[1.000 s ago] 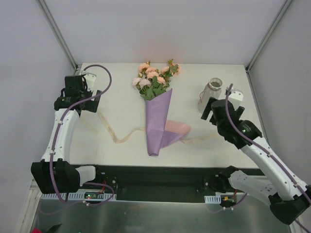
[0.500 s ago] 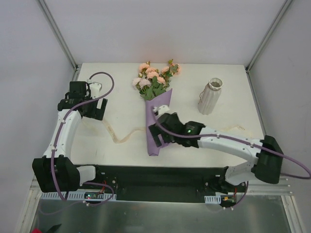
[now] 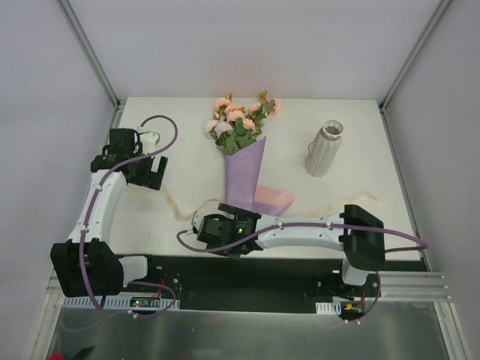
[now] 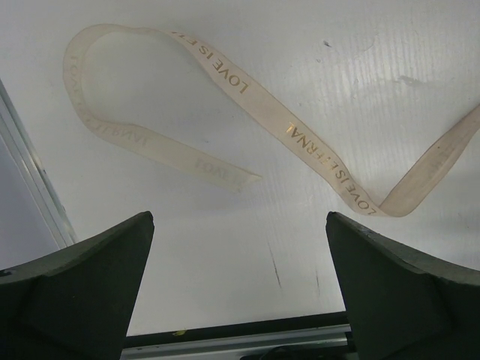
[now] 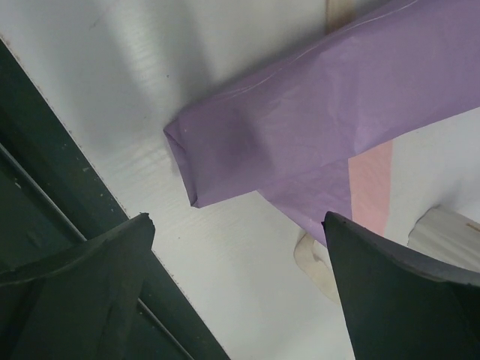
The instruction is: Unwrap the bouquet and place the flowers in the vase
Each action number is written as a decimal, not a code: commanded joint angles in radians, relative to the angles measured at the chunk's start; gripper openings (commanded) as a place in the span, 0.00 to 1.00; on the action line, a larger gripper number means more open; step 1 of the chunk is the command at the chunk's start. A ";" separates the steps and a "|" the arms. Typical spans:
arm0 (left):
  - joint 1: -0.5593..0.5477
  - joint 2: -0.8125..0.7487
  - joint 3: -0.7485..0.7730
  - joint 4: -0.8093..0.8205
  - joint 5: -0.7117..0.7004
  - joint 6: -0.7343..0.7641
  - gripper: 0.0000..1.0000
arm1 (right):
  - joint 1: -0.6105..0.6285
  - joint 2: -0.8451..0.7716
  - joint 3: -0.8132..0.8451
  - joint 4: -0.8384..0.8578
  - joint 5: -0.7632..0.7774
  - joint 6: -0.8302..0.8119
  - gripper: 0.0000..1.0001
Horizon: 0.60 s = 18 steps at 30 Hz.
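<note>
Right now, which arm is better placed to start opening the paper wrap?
Right, I'd say. The right gripper, open, hangs just above the folded near tip of the bouquet. The left gripper, also open, is off to the left over the ribbon, apart from the purple paper.

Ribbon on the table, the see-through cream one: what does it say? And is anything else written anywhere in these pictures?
"LOVE IS ETERNAL": gold capitals on the cream ribbon, repeated along it, read in the left wrist view.
On the ribbon's other stretch, the same print is faint and only partly readable.
In the top view, the ribbon's print is too small to read.
The bouquet: its purple paper shows no writing.
</note>
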 commanded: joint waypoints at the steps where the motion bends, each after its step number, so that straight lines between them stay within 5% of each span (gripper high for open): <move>1: 0.009 -0.003 -0.024 -0.008 0.034 0.017 0.99 | 0.020 0.069 0.034 -0.078 0.073 -0.100 1.00; 18: 0.009 -0.005 -0.055 0.018 0.037 0.031 0.99 | 0.020 0.142 -0.032 0.120 0.209 -0.180 1.00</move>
